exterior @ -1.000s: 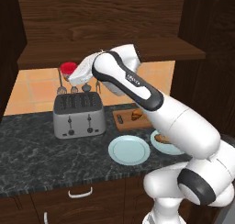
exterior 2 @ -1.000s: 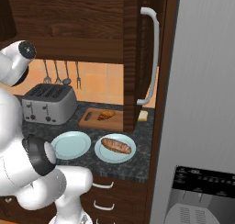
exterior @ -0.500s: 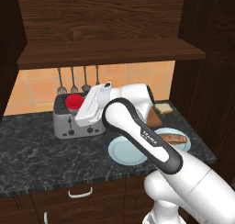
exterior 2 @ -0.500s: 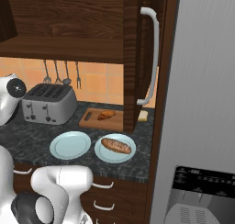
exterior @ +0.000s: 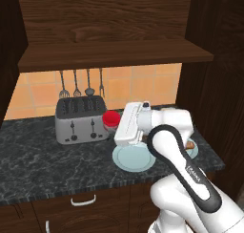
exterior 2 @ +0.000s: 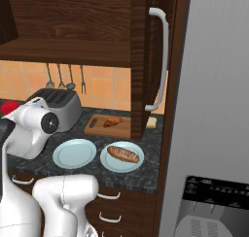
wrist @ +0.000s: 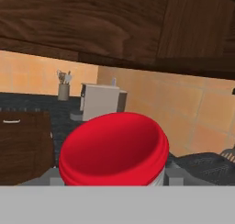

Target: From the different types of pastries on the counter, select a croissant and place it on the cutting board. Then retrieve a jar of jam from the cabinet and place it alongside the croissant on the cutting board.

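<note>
The jar of jam (exterior: 110, 118), with its red lid, is held in my gripper (exterior: 114, 124), which is shut on it just right of the toaster and above the counter (exterior: 47, 165). In the hand view the jar's red lid (wrist: 112, 149) sits between my fingertips (wrist: 54, 175). From the right base view the jar (exterior 2: 9, 107) shows at the far left. The croissant (exterior 2: 114, 120) lies on the wooden cutting board (exterior 2: 99, 129). The baguette-like loaf (exterior 2: 123, 154) rests on a plate, and the pale bread slice (exterior 2: 151, 122) lies by the cabinet side. The cabinet shelf (exterior: 114, 55) hangs overhead.
A silver toaster (exterior: 80, 120) stands at the back left with utensils hanging behind it. Two light-blue plates (exterior 2: 74, 153) (exterior 2: 109, 164) lie in front of the board. A tall cabinet door with a white handle (exterior 2: 163, 61) and a grey fridge (exterior 2: 214, 110) close off the right.
My arm has swung down from the cabinet shelf with the jar, bringing it lower and to the right, past the toaster's end. The croissant, plates and board have stayed put.
</note>
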You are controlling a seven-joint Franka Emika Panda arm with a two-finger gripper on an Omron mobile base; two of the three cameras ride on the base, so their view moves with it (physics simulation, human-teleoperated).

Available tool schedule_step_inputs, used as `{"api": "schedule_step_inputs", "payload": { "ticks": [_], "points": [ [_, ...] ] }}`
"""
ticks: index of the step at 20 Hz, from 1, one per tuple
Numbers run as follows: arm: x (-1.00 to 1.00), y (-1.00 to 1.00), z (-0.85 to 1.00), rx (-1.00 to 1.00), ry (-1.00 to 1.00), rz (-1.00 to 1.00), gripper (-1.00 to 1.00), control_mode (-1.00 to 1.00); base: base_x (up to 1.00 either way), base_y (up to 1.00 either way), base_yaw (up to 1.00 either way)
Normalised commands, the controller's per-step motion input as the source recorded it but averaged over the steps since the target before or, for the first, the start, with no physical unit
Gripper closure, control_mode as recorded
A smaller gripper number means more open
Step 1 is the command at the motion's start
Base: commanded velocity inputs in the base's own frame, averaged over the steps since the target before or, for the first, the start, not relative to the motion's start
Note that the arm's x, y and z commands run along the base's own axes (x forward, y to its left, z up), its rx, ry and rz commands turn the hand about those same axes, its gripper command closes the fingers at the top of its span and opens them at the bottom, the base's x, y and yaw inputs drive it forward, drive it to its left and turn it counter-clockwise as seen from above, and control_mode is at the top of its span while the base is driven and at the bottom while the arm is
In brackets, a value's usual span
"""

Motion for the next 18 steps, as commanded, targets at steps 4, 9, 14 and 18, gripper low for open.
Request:
{"api": "schedule_step_inputs", "payload": {
  "ticks": [4, 9, 14, 18],
  "points": [
    [-0.02, -0.94, -0.25, 0.02, 0.00, -0.01, 1.00, -1.00, 0.00, 0.00, 0.00],
    [-0.04, -0.61, -0.26, 0.00, -0.07, -0.18, 1.00, -1.00, 0.00, 0.00, 0.00],
    [-0.33, -0.38, -0.41, 0.00, -0.11, -0.33, 1.00, -1.00, 0.00, 0.00, 0.00],
    [-0.28, -0.07, -0.46, 0.00, -0.12, -0.48, 1.00, -1.00, 0.00, 0.00, 0.00]
  ]
}}
